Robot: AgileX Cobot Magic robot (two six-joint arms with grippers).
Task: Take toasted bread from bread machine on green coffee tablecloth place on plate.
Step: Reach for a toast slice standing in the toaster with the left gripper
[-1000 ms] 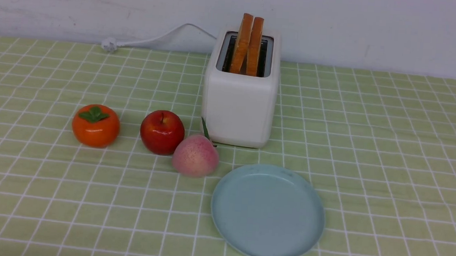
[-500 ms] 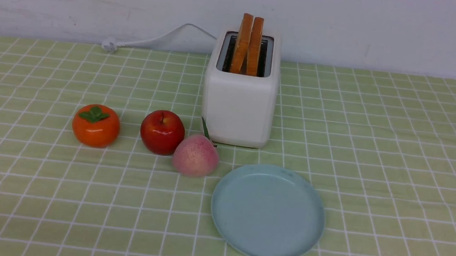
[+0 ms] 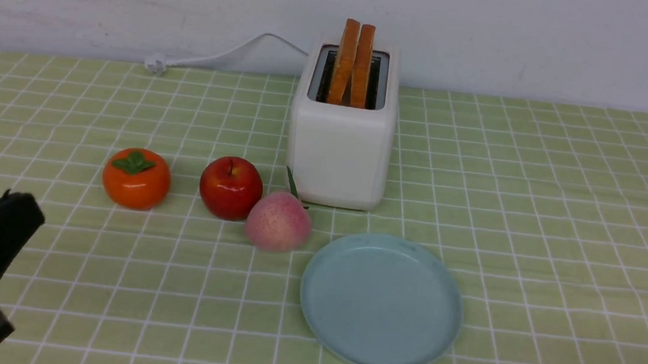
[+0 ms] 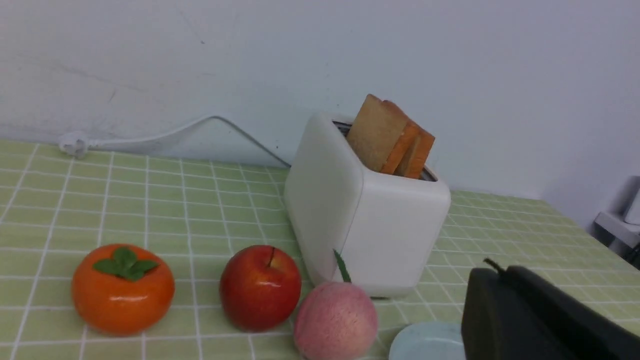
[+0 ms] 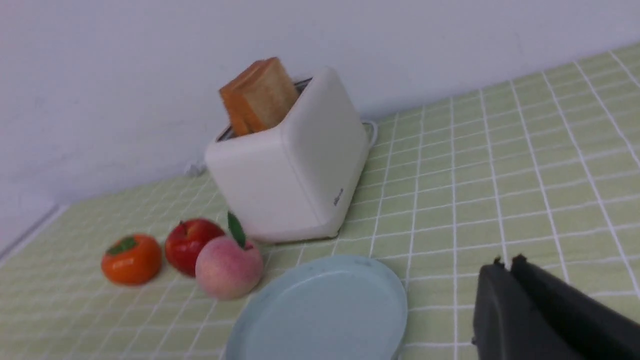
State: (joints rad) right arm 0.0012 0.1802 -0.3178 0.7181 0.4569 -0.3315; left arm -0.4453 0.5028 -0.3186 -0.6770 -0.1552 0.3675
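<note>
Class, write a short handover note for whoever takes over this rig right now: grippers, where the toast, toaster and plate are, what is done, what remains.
Left gripper: shut, holding nothing, raised well above the table at the near left.
Right gripper: shut, holding nothing, outside the front view.
Toasted bread: both slices upright in the bread machine, at the back of the green tablecloth.
Plate: bare, in front of the bread machine, near the peach.
Done: no slice taken out yet.
Left: lift each slice out and lay it on the plate.
</note>
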